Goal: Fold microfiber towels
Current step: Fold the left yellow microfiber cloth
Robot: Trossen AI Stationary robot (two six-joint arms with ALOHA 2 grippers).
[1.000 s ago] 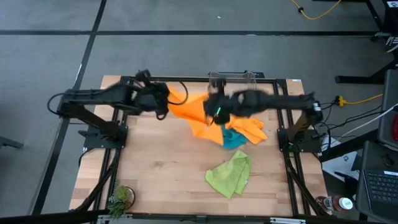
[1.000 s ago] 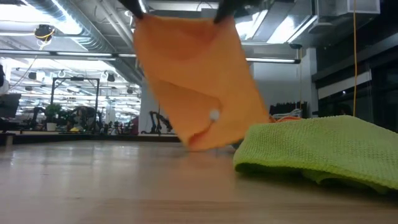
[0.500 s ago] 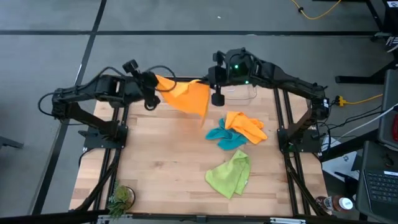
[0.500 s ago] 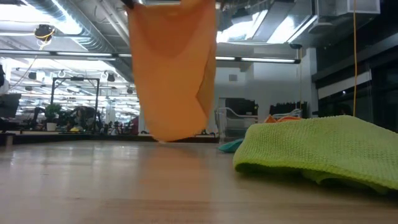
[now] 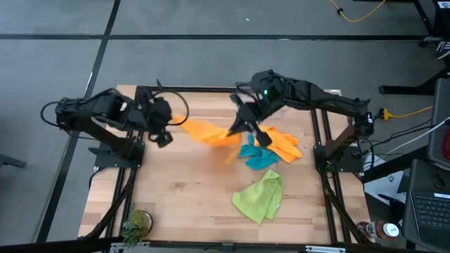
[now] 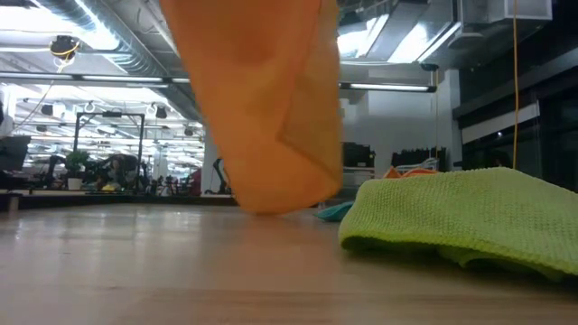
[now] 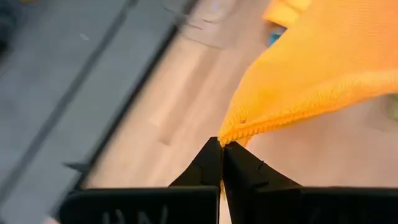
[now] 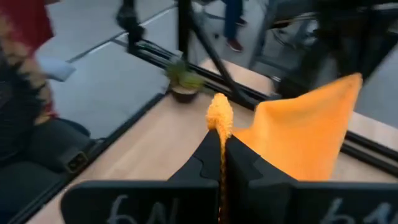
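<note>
Holding one orange towel (image 5: pixel 207 131) stretched in the air between both arms, above the wooden table (image 5: pixel 176 190). Left gripper (image 5: pixel 171 126) pinched tight on one corner, fingers (image 7: pixel 211 163) meeting on the hem. Right gripper (image 5: pixel 242 126) clamped likewise on the opposite corner, a tuft of orange pile poking up between its fingertips (image 8: pixel 208 155). Seen from table height, hanging low, bottom edge perhaps grazing the wood, though hard to tell. Second orange towel (image 5: pixel 281 143) crumpled near the right side, teal towel (image 5: pixel 256 156) bunched against it. Lime green towel (image 5: pixel 260 197) lying loose nearer the front edge. Small potted plant (image 5: pixel 135 223) at the front left corner.
</note>
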